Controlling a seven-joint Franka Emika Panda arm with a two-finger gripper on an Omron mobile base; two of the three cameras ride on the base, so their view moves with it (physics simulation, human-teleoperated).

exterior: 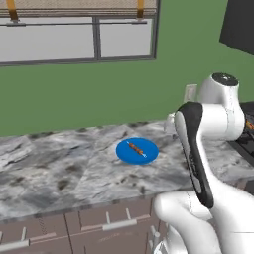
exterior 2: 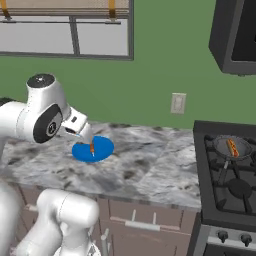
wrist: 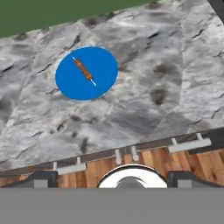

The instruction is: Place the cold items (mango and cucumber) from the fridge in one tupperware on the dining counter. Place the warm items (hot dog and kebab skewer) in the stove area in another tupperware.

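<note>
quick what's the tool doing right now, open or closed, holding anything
Tool: open, holding nothing, poised above the counter edge short of the blue plate with the kebab skewer.

You see a grey marbled stone worktop (exterior: pixel 59 163), smooth; a flat matt blue plate (exterior: pixel 137 150); brown wood drawer fronts (wrist: pixel 144 164) with pale metal handles; black stove grates (exterior 2: pixel 232 182).

no readable text, labels or signs anywhere.

Flat, even, bright rendered light with no clear source; the grey marbled stone counter (exterior: pixel 59 163) shows no glare, hardly any shadows, and slightly soft, low-resolution edges.
</note>
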